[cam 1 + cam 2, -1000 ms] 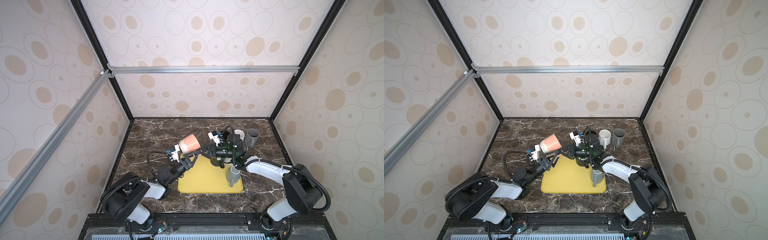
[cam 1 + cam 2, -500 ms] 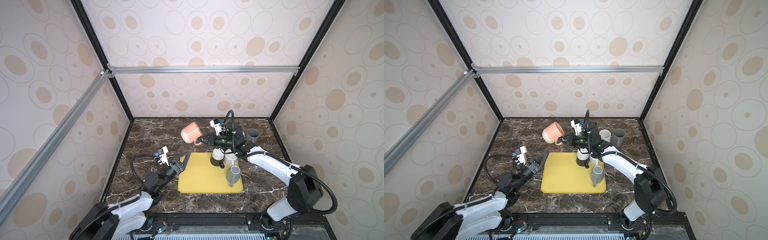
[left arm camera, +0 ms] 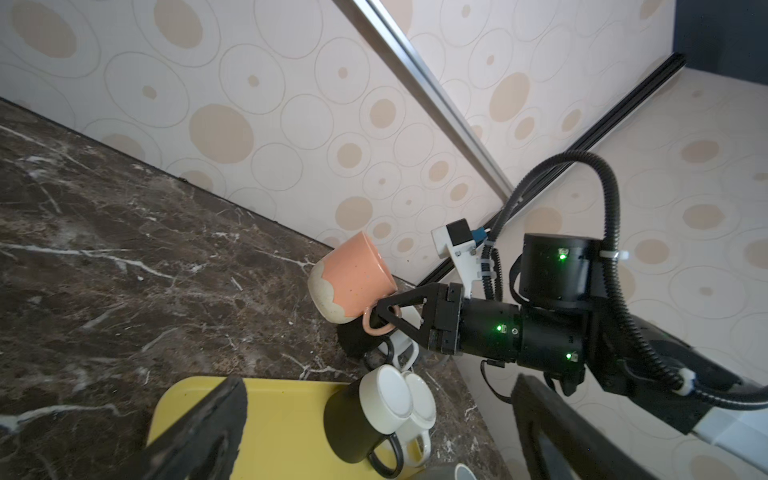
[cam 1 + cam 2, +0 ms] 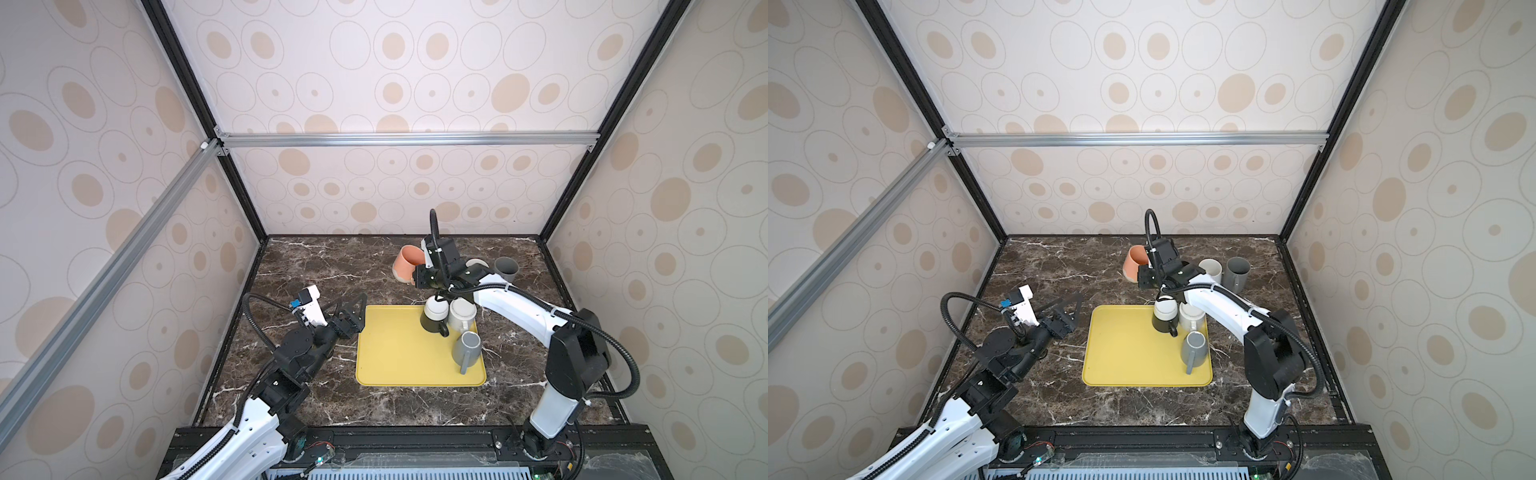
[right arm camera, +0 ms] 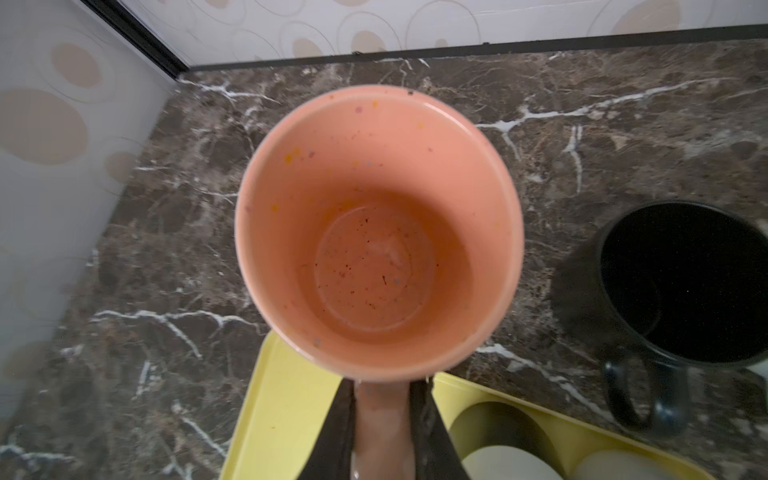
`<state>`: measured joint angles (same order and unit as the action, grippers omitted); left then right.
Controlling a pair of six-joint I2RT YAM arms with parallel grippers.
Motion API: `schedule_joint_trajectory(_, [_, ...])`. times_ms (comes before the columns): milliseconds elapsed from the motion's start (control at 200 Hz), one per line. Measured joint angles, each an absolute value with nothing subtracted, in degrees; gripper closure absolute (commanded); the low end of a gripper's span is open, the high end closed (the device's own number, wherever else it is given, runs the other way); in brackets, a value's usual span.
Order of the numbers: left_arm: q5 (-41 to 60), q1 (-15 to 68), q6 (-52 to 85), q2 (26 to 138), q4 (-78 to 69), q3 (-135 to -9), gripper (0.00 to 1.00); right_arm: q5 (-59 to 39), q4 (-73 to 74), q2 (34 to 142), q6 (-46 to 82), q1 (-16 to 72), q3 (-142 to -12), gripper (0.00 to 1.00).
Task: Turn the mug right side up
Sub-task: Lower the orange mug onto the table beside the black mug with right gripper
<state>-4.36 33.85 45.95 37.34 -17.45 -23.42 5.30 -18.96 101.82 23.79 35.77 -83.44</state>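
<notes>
Peach-glazed, the mug (image 4: pixel 405 262) hangs tilted above the table (image 4: pixel 324 266) behind the yellow tray (image 4: pixel 395 365), mouth angled upward, not yet standing on its base. The right gripper (image 3: pixel 380 313) has its fingers (image 5: pixel 337 424) pinched narrow on the handle (image 3: pixel 376 328) alone. The left gripper (image 4: pixel 358 312) sits wide and empty beside the tray's left edge. With so small a hold, the body could pivot or slip. A tilted set-down might tip it over or knock it against the black mug (image 5: pixel 681 282) nearby.
</notes>
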Motion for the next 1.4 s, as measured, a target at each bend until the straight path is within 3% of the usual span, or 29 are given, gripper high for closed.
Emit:
schedule_joint_trajectory(410, [-4.67,33.85,45.5,37.58,-17.26,-22.5,0.0,17.87,-19.75,111.72,18.57,36.36,-90.21,1.0])
schedule_joint_trajectory(1401, [-3.95,33.82,45.43,36.58,-18.81,-19.64,0.0,17.82,-21.89,117.03,19.09,34.26,-91.94,1.0])
